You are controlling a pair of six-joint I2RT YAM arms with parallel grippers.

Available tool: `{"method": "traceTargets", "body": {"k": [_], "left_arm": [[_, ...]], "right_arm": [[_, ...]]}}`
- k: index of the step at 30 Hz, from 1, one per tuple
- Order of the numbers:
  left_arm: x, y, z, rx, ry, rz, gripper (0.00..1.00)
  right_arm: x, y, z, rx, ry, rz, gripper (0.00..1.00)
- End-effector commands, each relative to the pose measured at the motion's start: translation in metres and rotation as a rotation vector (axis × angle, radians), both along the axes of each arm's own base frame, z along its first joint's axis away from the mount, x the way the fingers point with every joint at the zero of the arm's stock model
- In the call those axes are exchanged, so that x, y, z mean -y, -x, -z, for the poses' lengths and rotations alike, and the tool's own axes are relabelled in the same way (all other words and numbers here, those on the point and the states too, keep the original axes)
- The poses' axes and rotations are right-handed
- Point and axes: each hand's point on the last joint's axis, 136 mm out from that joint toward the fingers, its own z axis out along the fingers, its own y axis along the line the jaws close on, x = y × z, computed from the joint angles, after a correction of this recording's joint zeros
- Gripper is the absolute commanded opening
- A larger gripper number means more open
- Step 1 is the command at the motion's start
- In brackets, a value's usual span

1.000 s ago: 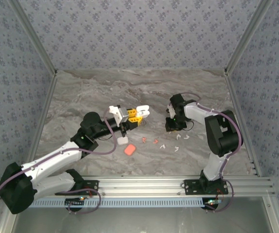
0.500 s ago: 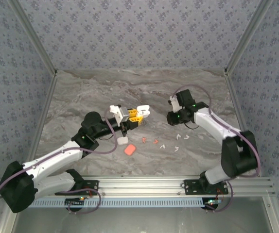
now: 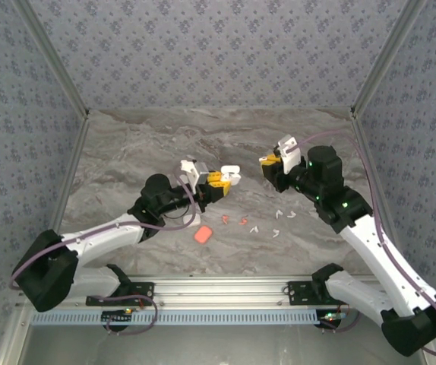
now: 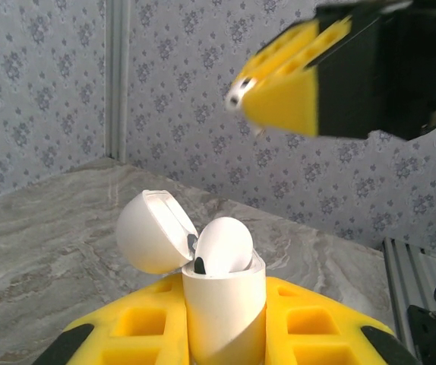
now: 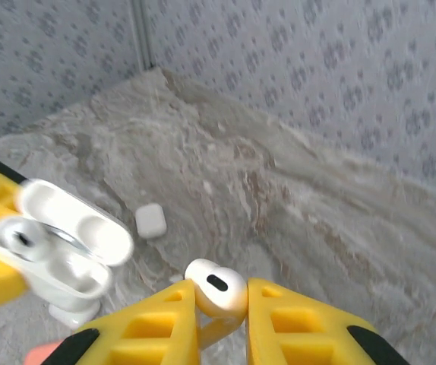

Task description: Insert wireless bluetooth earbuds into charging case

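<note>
My left gripper is shut on a white charging case, held upright above the table with its lid swung open. One white earbud sits in the case. To its right, apart from the case, my right gripper is shut on another white earbud. In the right wrist view the open case is at the lower left. Loose white earbuds and orange-red earbuds lie on the table below both grippers.
A shut white case lies flat on the marble table. An orange-red case lies near the left arm. Patterned walls and metal posts enclose the table on three sides.
The right arm has stretched out, raising its gripper up from the table and turning it toward the case. The left gripper with the case has shifted slightly right.
</note>
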Motion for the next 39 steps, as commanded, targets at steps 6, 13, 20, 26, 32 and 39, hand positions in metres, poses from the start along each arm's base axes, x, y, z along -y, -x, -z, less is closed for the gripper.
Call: {"method": "traceTargets", "body": {"k": [6,13,20,26,32,39], "left_arm": [[0.013,0.016,-0.041,0.072,0.106,0.088,0.00],[0.015,0.021,-0.047,0.073,0.124,0.113,0.00],[0.016,0.023,-0.054,0.061,0.141,0.125,0.00],[0.017,0.022,-0.061,0.041,0.167,0.128,0.00],[0.018,0.021,-0.062,0.028,0.176,0.130,0.00],[0.017,0.021,-0.064,0.025,0.183,0.127,0.00]], "right_arm": [[-0.031,0.019,-0.040,0.206,0.010,-0.166,0.20],[-0.039,0.019,-0.029,0.188,0.000,-0.207,0.20],[-0.044,0.024,-0.020,0.162,-0.025,-0.239,0.20],[-0.045,0.024,-0.016,0.155,-0.033,-0.245,0.20],[-0.046,0.025,-0.010,0.144,-0.036,-0.249,0.20],[-0.048,0.027,-0.007,0.134,-0.037,-0.266,0.20]]}}
